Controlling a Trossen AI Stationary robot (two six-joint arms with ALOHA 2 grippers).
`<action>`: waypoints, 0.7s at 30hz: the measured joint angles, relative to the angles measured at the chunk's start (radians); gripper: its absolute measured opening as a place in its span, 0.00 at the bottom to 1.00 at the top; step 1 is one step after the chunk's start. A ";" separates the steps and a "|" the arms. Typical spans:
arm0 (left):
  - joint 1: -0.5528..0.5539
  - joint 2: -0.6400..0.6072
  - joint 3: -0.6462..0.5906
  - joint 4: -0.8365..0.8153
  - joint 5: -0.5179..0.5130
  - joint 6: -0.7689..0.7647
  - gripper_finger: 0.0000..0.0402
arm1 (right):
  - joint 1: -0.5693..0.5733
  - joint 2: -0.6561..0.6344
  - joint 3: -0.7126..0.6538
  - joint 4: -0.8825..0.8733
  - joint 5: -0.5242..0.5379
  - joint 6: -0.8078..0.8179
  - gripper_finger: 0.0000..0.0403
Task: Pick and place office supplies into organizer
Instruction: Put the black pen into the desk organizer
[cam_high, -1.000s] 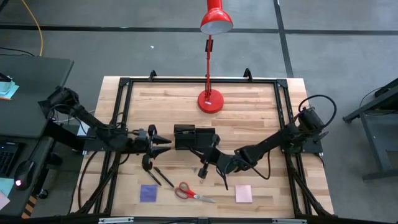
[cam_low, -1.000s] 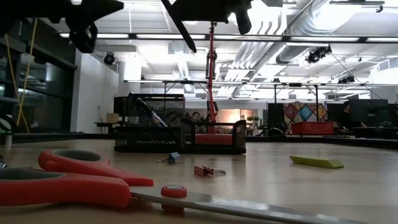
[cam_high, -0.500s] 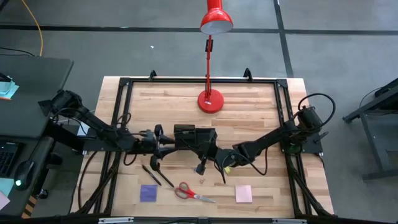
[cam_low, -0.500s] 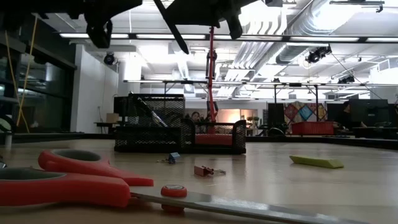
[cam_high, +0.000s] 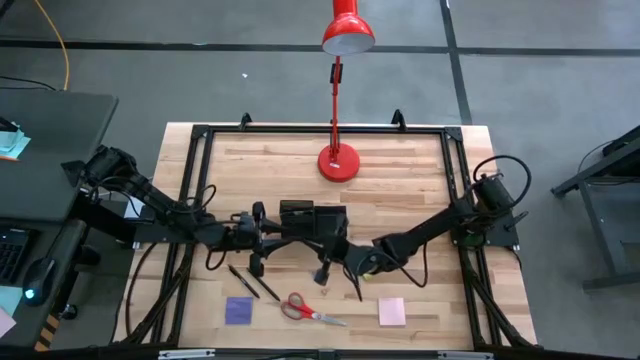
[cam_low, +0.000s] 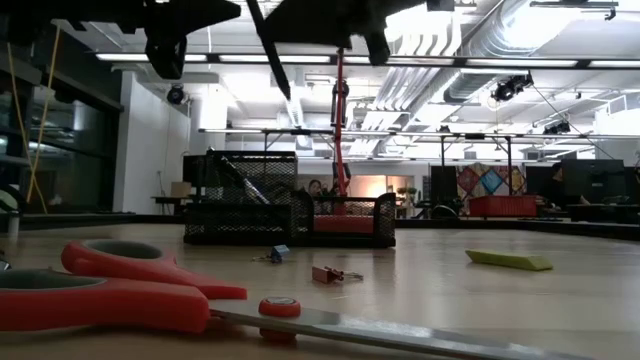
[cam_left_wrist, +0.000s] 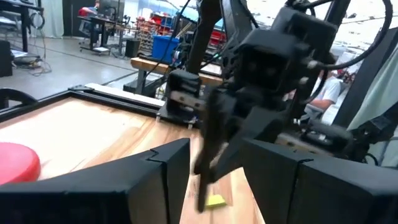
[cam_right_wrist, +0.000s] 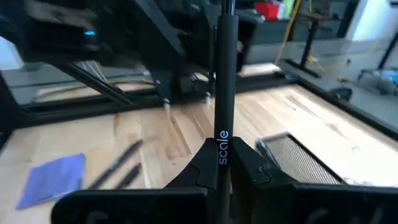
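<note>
organizer (cam_high: 311, 220) flanked closely by both arms, right jaws clamping pen (cam_right_wrist: 222, 93).

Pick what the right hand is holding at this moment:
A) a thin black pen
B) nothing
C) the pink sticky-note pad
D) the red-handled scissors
A: in the right wrist view the right hand is closed on a thin black pen that stands up between its fingers, while the red-handled scissors and pink square sticky-note pad lie on the table.
</note>
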 joint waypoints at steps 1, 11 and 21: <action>0.000 0.000 0.000 0.000 0.000 0.000 0.34 | 0.001 0.000 0.000 0.017 -0.008 -0.003 0.01; 0.000 0.000 0.000 -0.004 0.005 0.015 0.34 | -0.004 0.000 0.000 0.019 -0.047 0.003 0.01; 0.000 0.000 0.000 0.024 0.037 0.033 0.34 | -0.035 0.000 0.000 0.022 -0.099 0.022 0.01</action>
